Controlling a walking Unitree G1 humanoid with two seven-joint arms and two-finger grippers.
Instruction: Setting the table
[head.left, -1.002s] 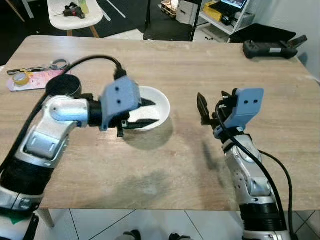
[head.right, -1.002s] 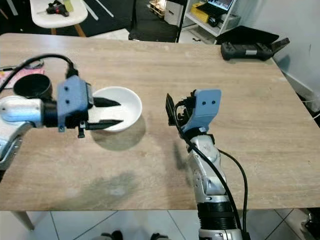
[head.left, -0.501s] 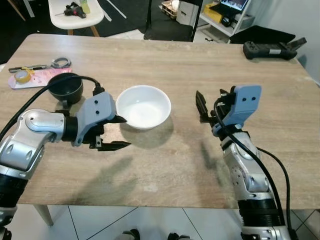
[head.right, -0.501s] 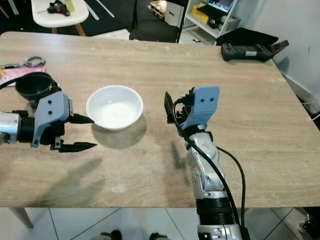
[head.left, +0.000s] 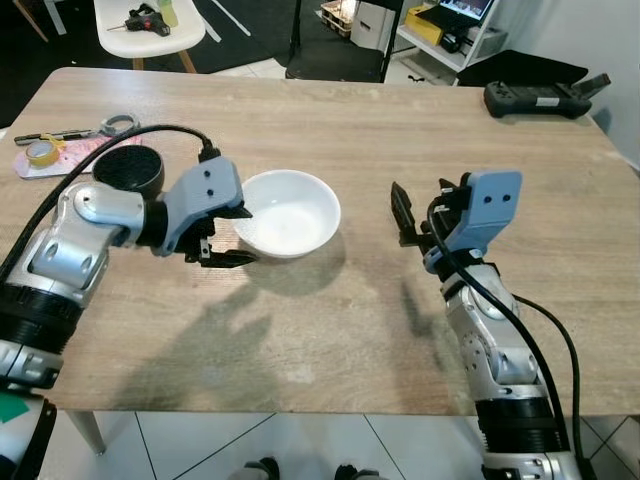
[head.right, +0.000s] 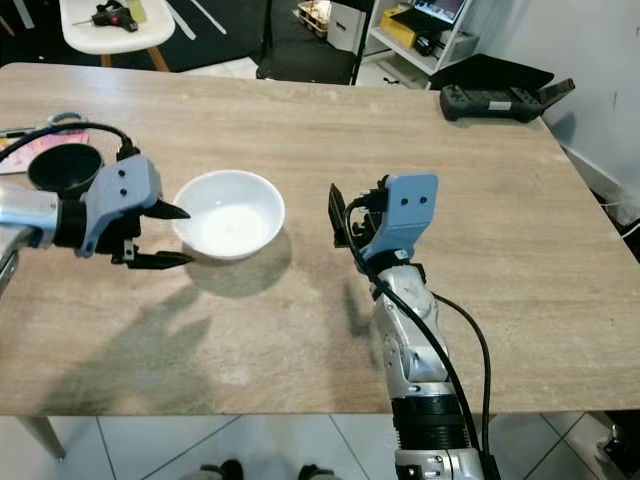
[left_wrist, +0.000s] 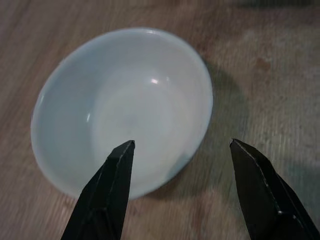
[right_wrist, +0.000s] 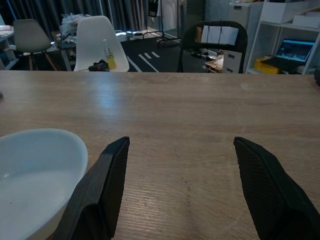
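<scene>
A white bowl (head.left: 288, 212) stands empty near the middle of the wooden table (head.left: 330, 130). My left gripper (head.left: 247, 236) is open at the bowl's front-left rim and holds nothing. In the left wrist view, one finger (left_wrist: 107, 190) lies over the inside of the bowl (left_wrist: 125, 100) and the other finger (left_wrist: 260, 185) lies over bare table beside it. My right gripper (head.left: 405, 215) is open and empty, raised above the table to the right of the bowl. The right wrist view has the bowl (right_wrist: 35, 170) beyond one finger (right_wrist: 100, 190).
A black cup (head.left: 128, 172) stands left of the bowl, just behind my left arm. Tape (head.left: 43, 155) and a pen lie at the far left edge. A black controller (head.left: 545, 97) rests at the far right corner. A white chair (head.left: 150, 25) stands beyond the table.
My left gripper was over the bowl, drew back to the front left, and has now come in again to the bowl's rim. The bowl and right arm stay put.
</scene>
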